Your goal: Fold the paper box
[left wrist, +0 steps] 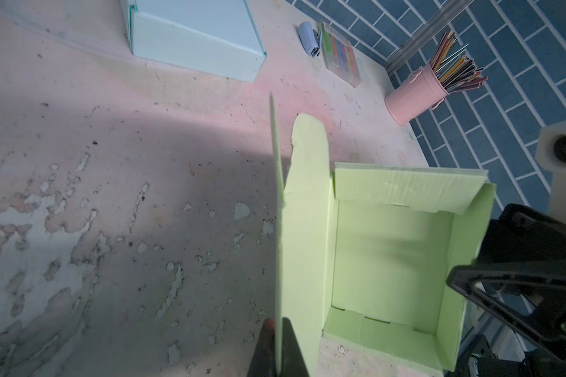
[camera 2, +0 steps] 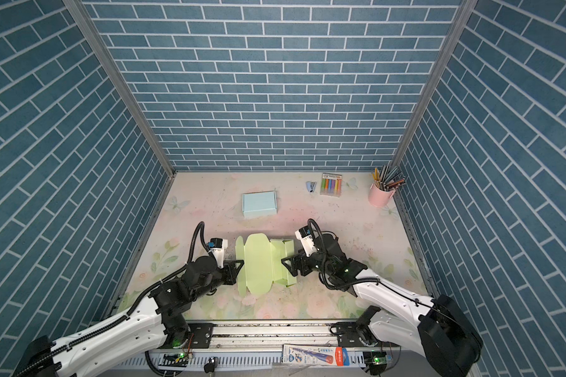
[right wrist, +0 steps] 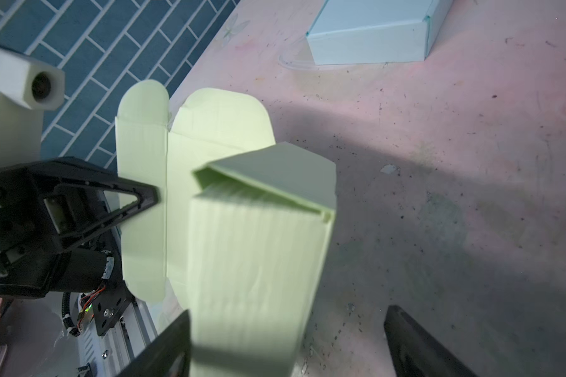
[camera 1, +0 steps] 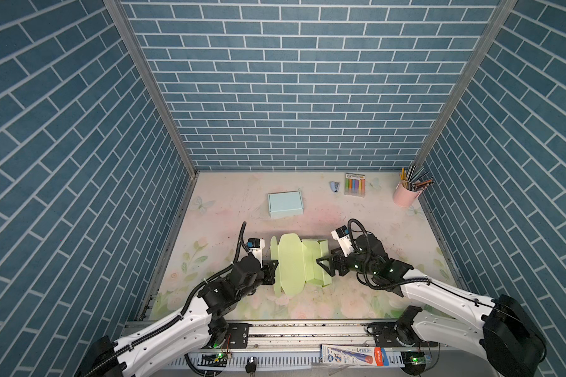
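Left gripper (left wrist: 277, 328) blurred, cut by frame edge; blue box (left wrist: 193, 36) cropped.

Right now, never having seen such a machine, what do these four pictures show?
Two robot arms work at a table. Two pictures look down from two cameras overhead; the other two come from cameras on the arms' wrists. A half-folded green paper box lies in the middle, its lid open. The left end effector is shut on the lid's edge; the right end effector is open at the box's opposite wall, holding nothing. Farther back: a blue box, a stapler, a pack of markers, a pink cup of pencils.
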